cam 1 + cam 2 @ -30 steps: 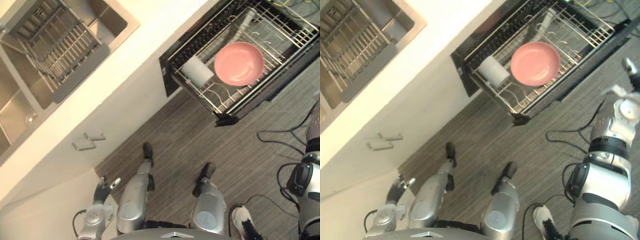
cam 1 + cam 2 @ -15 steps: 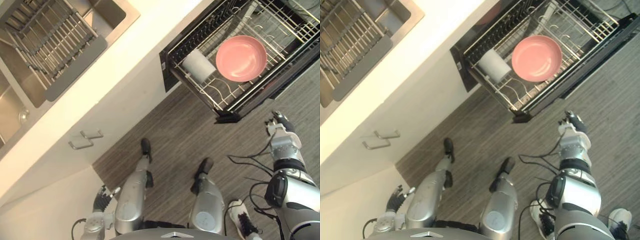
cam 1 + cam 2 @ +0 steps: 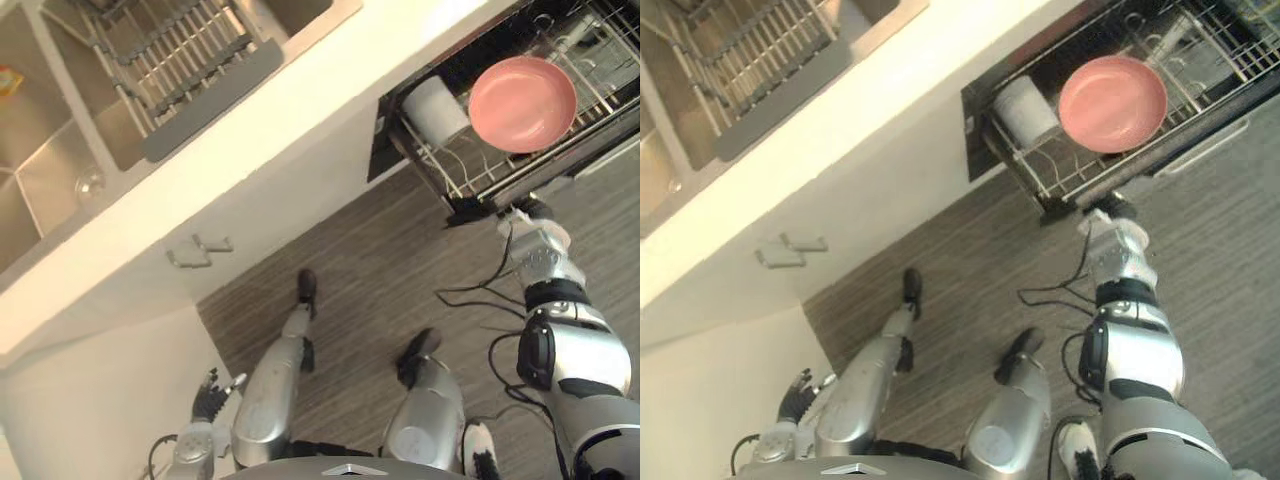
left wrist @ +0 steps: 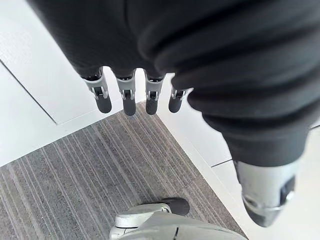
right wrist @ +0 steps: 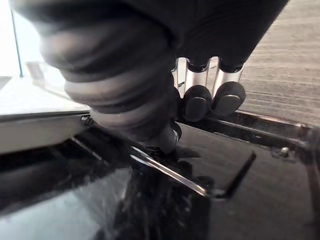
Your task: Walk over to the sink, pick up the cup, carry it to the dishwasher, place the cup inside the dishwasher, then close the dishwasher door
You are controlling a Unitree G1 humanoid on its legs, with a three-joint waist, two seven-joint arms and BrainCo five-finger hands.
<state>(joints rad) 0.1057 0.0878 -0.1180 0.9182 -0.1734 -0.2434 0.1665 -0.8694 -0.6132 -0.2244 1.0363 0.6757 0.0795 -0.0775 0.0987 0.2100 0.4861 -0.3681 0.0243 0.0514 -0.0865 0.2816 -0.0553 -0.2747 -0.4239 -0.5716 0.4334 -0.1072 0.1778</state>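
Cup (image 3: 436, 108) lies in the dishwasher rack (image 3: 462, 178), touching the pink bowl (image 3: 522, 103). The right hand (image 3: 1110, 215) is at the dark door edge (image 5: 260, 190), fingers (image 5: 227, 97) curled, pressing, holding nothing. Best to push square and steady so nothing jolts. The left hand (image 3: 210, 390) hangs low, relaxed, empty.

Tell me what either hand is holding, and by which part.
Nothing is held. The left hand hangs open; the right hand rests curled fingers against the dishwasher drawer at its front edge. The cup lies in that drawer.
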